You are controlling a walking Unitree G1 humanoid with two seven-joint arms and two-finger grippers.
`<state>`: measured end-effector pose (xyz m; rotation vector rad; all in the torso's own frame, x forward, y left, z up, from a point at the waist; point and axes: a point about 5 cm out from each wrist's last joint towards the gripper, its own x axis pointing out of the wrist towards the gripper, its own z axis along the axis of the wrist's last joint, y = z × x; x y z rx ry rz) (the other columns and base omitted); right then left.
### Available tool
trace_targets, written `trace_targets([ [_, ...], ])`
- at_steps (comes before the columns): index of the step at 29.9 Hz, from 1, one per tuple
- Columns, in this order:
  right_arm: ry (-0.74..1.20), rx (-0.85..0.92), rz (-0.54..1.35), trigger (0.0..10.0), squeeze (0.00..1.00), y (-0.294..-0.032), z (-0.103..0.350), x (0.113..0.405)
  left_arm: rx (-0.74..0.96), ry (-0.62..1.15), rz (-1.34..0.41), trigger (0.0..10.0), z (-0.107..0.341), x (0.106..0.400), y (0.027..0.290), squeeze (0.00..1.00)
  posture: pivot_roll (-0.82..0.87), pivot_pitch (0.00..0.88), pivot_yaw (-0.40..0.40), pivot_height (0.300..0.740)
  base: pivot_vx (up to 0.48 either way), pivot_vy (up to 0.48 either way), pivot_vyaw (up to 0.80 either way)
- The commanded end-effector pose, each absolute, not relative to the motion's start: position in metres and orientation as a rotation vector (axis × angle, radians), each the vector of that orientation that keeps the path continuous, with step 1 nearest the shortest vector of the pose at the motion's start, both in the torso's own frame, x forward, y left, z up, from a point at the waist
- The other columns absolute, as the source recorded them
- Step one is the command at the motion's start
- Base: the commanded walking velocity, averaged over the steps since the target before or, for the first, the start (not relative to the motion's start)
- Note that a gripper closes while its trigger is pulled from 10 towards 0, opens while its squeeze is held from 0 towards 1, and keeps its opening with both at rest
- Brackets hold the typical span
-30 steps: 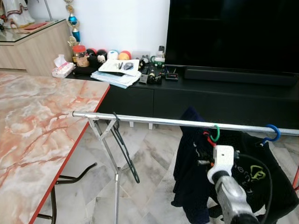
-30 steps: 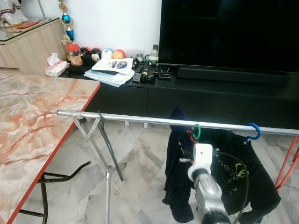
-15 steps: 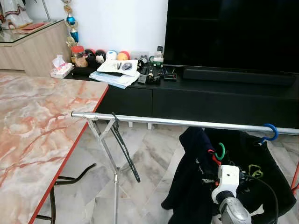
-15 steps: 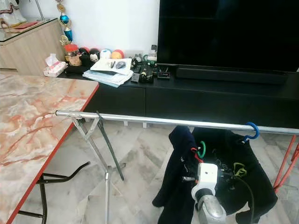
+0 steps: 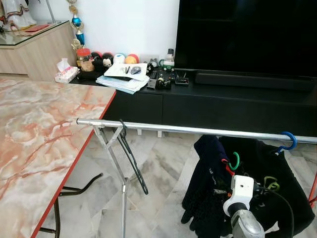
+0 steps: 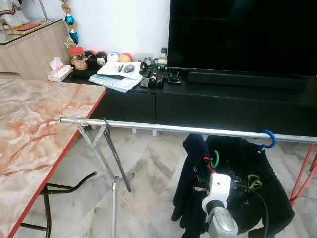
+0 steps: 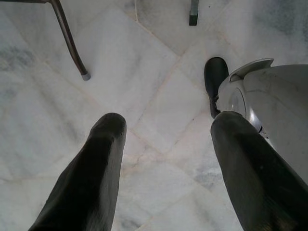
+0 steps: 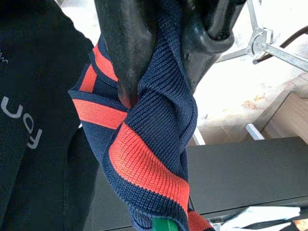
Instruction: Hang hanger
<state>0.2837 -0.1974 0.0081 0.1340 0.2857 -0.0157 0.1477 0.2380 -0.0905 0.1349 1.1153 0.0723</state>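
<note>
A silver rail (image 5: 198,130) runs across the room on a folding stand. A green hook (image 5: 234,160) of a hanger carrying a navy garment (image 5: 208,188) hangs below the rail, apart from it. My right gripper (image 8: 159,91) is shut on the garment's navy and red knit collar (image 8: 144,159), just under the green hook (image 8: 166,224). My right arm (image 5: 242,198) reaches up from the lower right. A black garment on a blue hook (image 5: 287,141) hangs on the rail's right end. An empty black hanger (image 5: 131,158) hangs near its left end. My left gripper (image 7: 168,122) hangs open over the marble floor.
A marble table (image 5: 39,129) with a red edge stands at the left, close to the rail's end. The black TV cabinet (image 5: 223,101) with papers and small items lies behind the rail. The stand's leg (image 5: 123,208) and a red frame (image 5: 313,191) reach the floor.
The green hook, up at the rail one second ago, has dropped below it with my right gripper. The navy garment has since swung slightly.
</note>
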Motion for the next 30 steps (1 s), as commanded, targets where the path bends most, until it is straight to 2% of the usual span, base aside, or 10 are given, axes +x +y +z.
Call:
trace_targets([
  [1,0.238,0.141,-0.036,10.0,0.0,-0.202,0.0181,0.29,0.156,1.125,0.072,10.0,-0.0911,0.143,0.2425,0.0,0.07,0.0,0.043,0.74,0.0,0.0,0.0],
  [30,0.244,0.13,-0.052,10.0,0.0,-0.2023,0.0211,0.2952,0.158,1.121,0.067,10.0,-0.0908,0.144,0.2419,0.0,0.08,0.0,0.038,0.74,-0.254,0.0,0.0],
])
